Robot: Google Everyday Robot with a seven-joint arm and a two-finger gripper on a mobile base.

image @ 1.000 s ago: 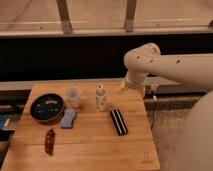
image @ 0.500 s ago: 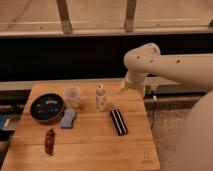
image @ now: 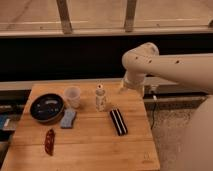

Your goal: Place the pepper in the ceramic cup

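Note:
The pepper (image: 49, 141), small, dark red and glossy, lies on the wooden table (image: 95, 150) near its front left. The ceramic cup (image: 73, 97), whitish and handleless, stands upright at the back left, next to the black bowl. The white arm reaches in from the right and bends down to the table's back right edge. The gripper (image: 123, 90) is there, above the table edge, far from both the pepper and the cup. It holds nothing that I can see.
A round black bowl (image: 47, 107) sits at the left. A blue sponge (image: 68, 118) lies in front of the cup. A small white capped bottle (image: 100, 98) stands mid-table. A black striped block (image: 118, 121) lies right of centre. A dark wall runs behind.

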